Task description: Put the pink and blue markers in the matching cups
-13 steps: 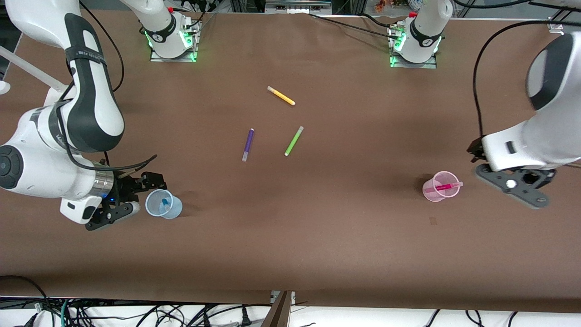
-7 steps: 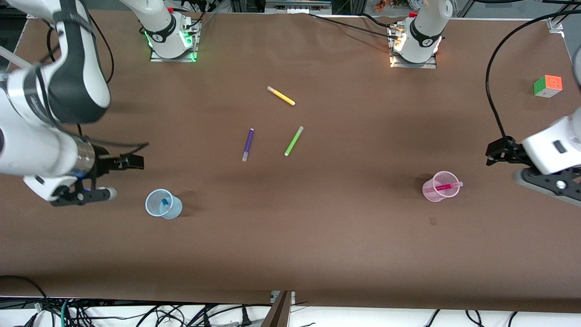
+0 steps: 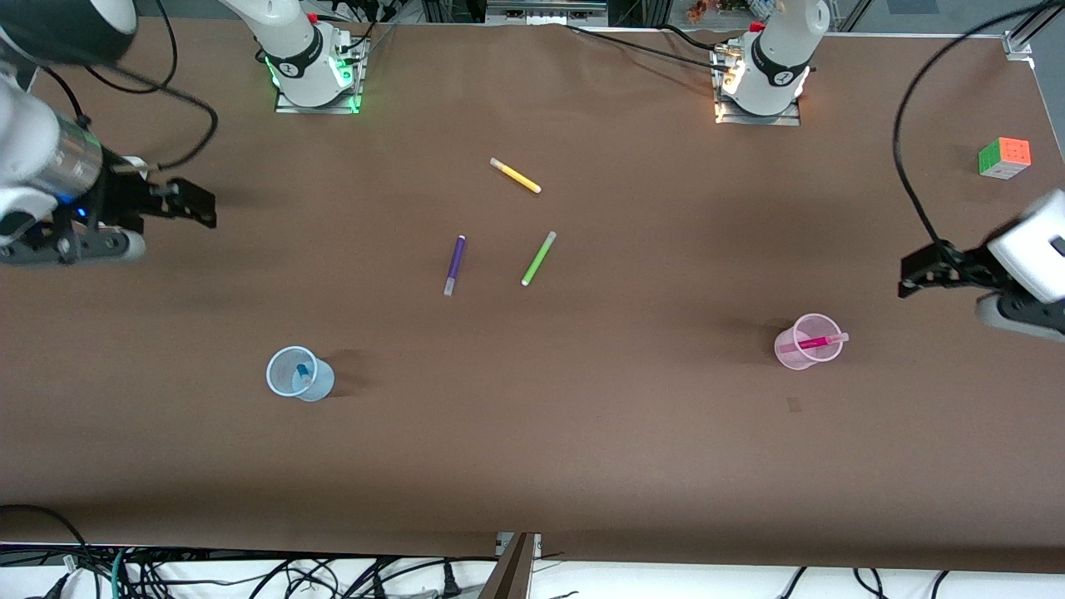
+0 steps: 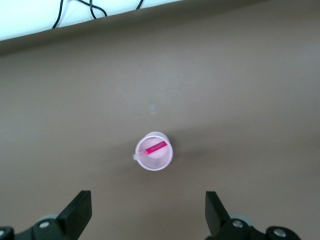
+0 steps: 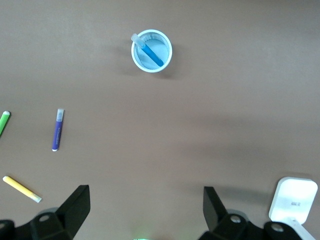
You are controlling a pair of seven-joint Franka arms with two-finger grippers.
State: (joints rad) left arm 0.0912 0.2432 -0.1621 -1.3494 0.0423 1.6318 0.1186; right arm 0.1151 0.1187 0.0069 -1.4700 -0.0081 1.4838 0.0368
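The pale blue cup (image 3: 298, 373) stands toward the right arm's end of the table with the blue marker (image 3: 303, 372) leaning inside it. Both show in the right wrist view, cup (image 5: 151, 51) and marker (image 5: 152, 52). The pale pink cup (image 3: 807, 342) stands toward the left arm's end with the pink marker (image 3: 814, 342) in it, its pale end over the rim. They also show in the left wrist view, cup (image 4: 154, 158) and marker (image 4: 155, 148). My right gripper (image 3: 179, 204) (image 5: 146, 207) and left gripper (image 3: 925, 274) (image 4: 148, 210) are open, empty and raised above the table, away from the cups.
A yellow marker (image 3: 516, 175), a purple marker (image 3: 454, 264) and a lime-green marker (image 3: 538, 258) lie mid-table, farther from the front camera than the cups. A Rubik's cube (image 3: 1004, 157) sits near the table edge at the left arm's end.
Both arms have lifted and pulled away from their cups toward the table ends. The markers stay in the cups. The cube has come into view.
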